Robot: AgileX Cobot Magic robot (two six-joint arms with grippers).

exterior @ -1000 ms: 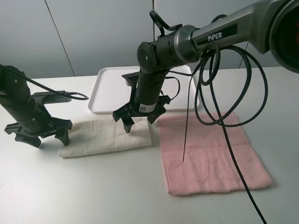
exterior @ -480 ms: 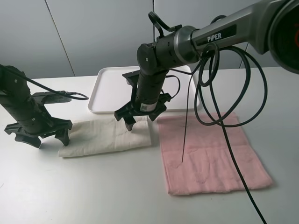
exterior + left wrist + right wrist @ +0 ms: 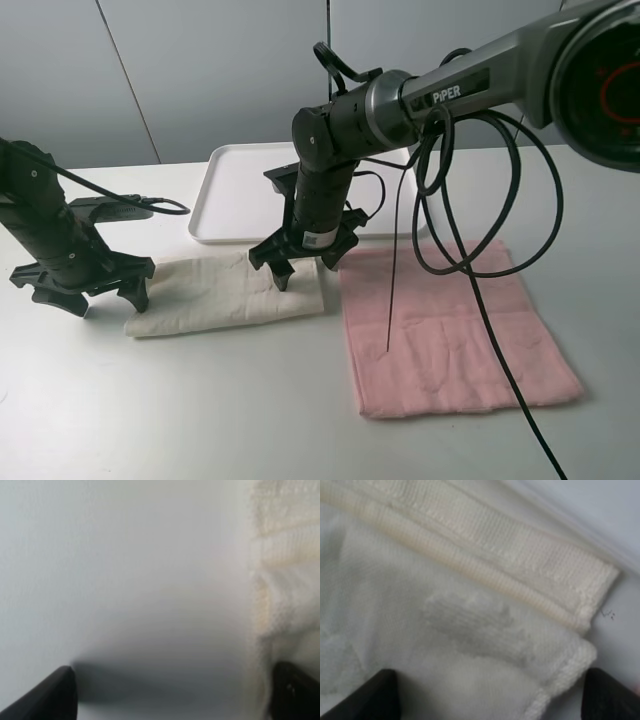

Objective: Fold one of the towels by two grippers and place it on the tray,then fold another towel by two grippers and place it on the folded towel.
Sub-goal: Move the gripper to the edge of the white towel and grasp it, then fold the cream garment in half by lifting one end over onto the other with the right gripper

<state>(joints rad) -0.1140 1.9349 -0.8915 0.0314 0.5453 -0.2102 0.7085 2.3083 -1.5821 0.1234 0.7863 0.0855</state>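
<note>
Two towels lie on the table [image 3: 150, 400]. Nearest the camera is the pink towel [image 3: 450, 330], spread flat just beside the right gripper [image 3: 305, 270], on the side away from the left gripper [image 3: 93, 293].

A step further back, the cream towel [image 3: 225, 290] stretches between the two grippers, one end at each tool. It lies on the table, short of the tray, and its end by the right gripper sits just beside the pink one.

Left gripper: jaws spread as wide as they go, nothing held. In its wrist view one finger [image 3: 295, 692] is right at the cream towel's fuzzy edge and the other finger [image 3: 50, 695] is over bare table.

Right gripper: jaws well apart too, nothing clamped, pointing down over the cream towel's end. Its wrist view shows a corner in two layers, a ribbed hem band lying on top of plush cloth. Whether the tips actually press the cloth can't be told.

Farthest back, the tray [image 3: 235, 190] sits just beyond the right gripper, behind the cream towel.
</note>
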